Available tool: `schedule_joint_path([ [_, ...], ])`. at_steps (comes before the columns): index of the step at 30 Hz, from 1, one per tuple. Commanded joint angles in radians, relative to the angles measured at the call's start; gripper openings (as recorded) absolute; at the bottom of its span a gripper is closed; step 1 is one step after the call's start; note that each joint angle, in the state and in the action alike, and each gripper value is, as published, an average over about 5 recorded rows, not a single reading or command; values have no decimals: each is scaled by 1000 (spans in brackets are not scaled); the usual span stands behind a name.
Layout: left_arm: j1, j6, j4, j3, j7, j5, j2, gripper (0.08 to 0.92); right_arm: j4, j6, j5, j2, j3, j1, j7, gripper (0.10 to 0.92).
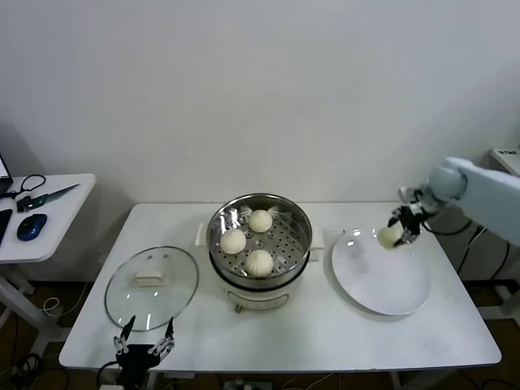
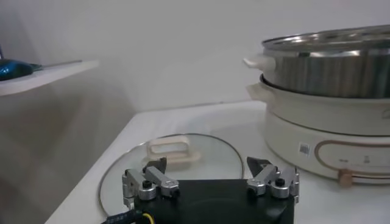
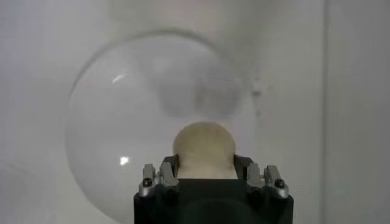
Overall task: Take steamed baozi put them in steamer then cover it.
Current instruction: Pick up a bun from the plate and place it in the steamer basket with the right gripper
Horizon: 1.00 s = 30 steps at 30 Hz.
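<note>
Now, taking the steamer (image 1: 260, 248) at the middle of the tabletop (image 1: 422, 333) as the landmark and going left to right: to its left the glass lid (image 1: 152, 286) lies flat, handle up, and the left gripper (image 1: 145, 339) waits at the front edge just in front of that lid, its jaws spread wide and holding nothing. The left wrist view shows the lid (image 2: 173, 159) right ahead of this gripper (image 2: 210, 176), with the steamer (image 2: 329, 91) to the right of it.

Inside the steamer three buns (image 1: 259, 262) sit on the perforated tray, spaced apart, with bare tray on the side toward the plate. To the steamer's right lies the white plate (image 1: 390, 288). Above its far rim the right gripper (image 1: 398, 231) has its jaws closed on the fourth bun (image 1: 388, 236); the right wrist view shows the bun (image 3: 203, 146) pinched between the jaws at its lower half, dome outward, with the plate (image 3: 109, 122) below, apparently clear of it.

The step in hand looks like carrying this last bun to the steamer. To do it well, keep the squeeze gentle, since soft dough will likely dent or slip. Carry it high enough to clear the steamer's rim, bring it over the bare patch of tray, lower it until it nearly touches, and only then release. Avoid nudging the three buns already seated, and leave the lid for afterwards.
</note>
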Motion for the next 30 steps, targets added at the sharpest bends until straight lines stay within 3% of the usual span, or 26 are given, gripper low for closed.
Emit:
schedule_joint_path([
  [1,-1,7,-6,1,1,-4,8,823,308,-95,466,138,-376,632,-22,611],
  [6,-1,8,-9,3,1,-5,16,823,488,-201,561,230,-321,621,73,611],
  [9,2,8,-14,3,2,-6,18,823,517,-243,560,283,-275,529,151,611],
  [17,11,2,-20,-8,1,-6,16,823,411,-288,448,397,-218,266,253,611],
  [30,6,-2,-14,-10,1,-6,9,823,269,-298,290,412,-194,87,300,611],
])
